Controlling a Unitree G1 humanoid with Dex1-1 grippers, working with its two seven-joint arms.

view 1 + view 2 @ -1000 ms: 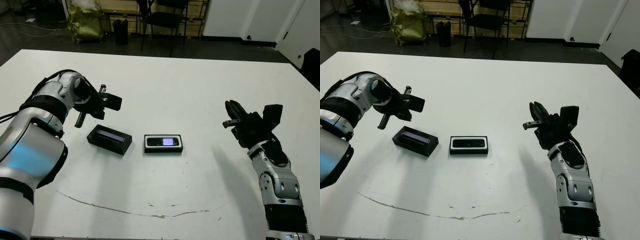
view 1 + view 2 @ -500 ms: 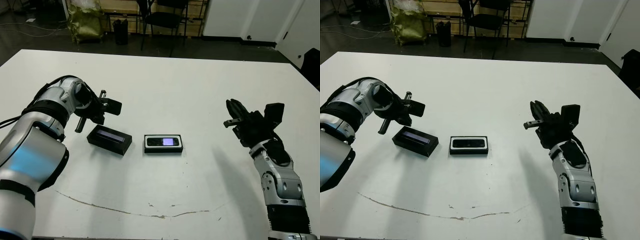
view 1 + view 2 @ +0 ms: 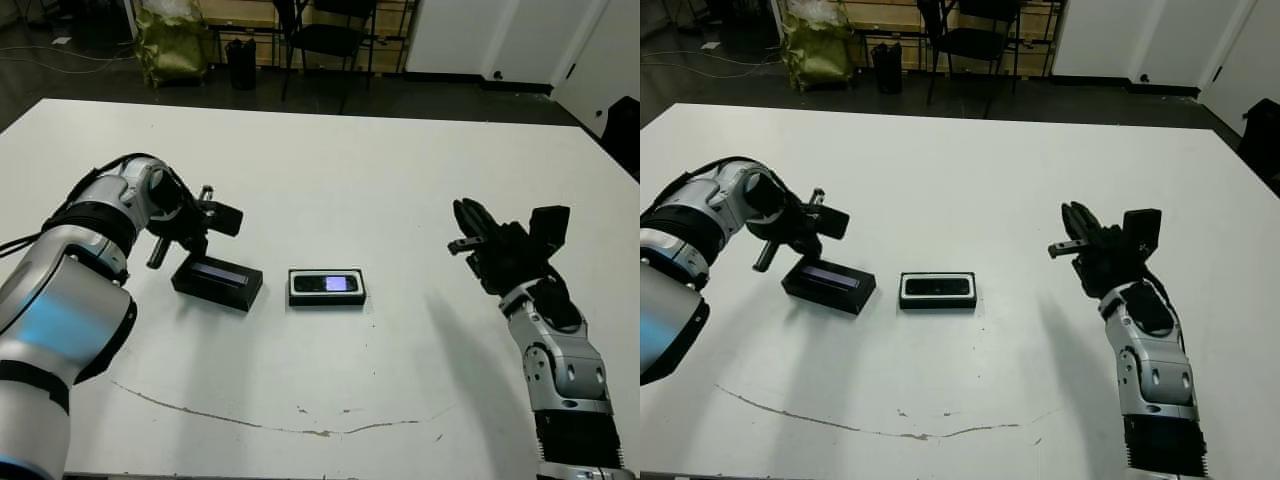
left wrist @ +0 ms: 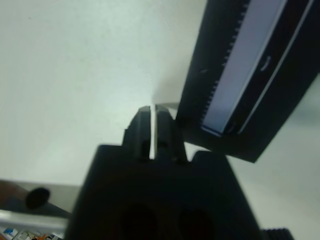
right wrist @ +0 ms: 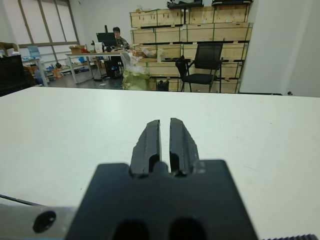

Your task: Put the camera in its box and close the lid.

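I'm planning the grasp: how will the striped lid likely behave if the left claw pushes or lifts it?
The lid looks like a flat, rigid slab, so it should slide rather than roll or tip. Its glossy stripe hints at a slippery top; the edges seem the safer hold. The left claw, shut beside its far end, could skew it if it pushes there.

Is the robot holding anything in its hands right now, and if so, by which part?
Nothing. The left hand is shut and empty beside the lid; the right hand is shut in the air.

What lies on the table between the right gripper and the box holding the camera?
Nothing: between the right gripper and the box with the camera inside, the table is bare, as both head views show.
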